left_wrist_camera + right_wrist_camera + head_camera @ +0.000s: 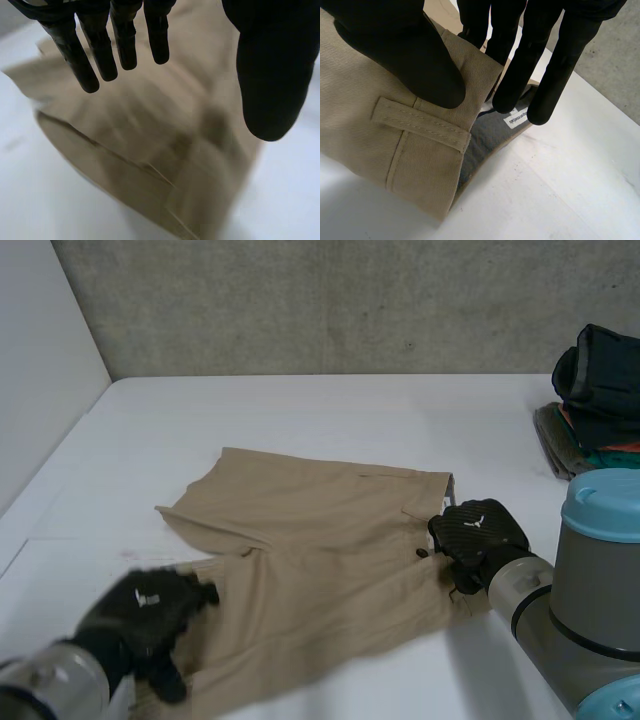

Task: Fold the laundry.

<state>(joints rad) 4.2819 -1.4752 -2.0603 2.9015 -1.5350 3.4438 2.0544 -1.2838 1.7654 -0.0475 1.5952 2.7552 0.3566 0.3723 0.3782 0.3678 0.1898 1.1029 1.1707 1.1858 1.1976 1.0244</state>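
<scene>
- Head view: a pair of tan shorts [320,570] lay spread flat in the middle of the white table [300,410], with the waistband towards 3 o'clock and the legs towards 9 o'clock.
- The left hand [145,615] was over the near leg, at about 7 o'clock of the shorts, close to the hem.
- The right hand [480,535] sat at the waistband, at about 3 o'clock of the shorts, with the right arm [590,590] coming in from 4 o'clock.
- A pile of dark folded clothes [598,400] stood at 2 o'clock on the table, well apart from the shorts. A grey concrete wall [350,300] ran behind the table at 12 o'clock.
- Left wrist view: the left hand's fingers [100,55] were straight and spread, with the thumb held wide of them. They gripped nothing.
- The tan cloth [150,145] lay under the palm and beyond the fingertips. I cannot tell whether the fingers touched it. Bare table showed beside the cloth.
- Right wrist view: the right hand's thumb [410,55] pressed on the outside of the waistband [365,125], just beside a belt loop [420,122].
- Its fingers [520,75] reached past the waistband's edge, and their tips rested on the grey lining [487,135] next to a small white label [517,119].
- The top layer of the waistband stood between thumb and fingers, so the hand had it pinched.
</scene>
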